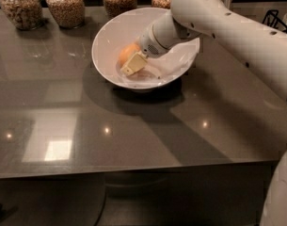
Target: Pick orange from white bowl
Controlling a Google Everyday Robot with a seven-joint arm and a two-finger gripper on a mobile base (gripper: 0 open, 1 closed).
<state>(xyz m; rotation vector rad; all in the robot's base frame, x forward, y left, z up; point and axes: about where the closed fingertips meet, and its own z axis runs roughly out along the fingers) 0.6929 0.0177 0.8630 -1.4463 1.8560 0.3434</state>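
Observation:
The orange lies inside the white bowl, left of its middle. The bowl stands on the dark glossy table at the back centre. My gripper reaches down into the bowl from the upper right on the white arm. One yellowish finger lies against the front of the orange; the other is hidden behind the fruit. The gripper is still open at the orange, which sits low in the bowl.
Several glass jars of grain stand in a row along the table's back edge behind the bowl. The dark table top stretches toward its front edge. A black wire object shows at the far right.

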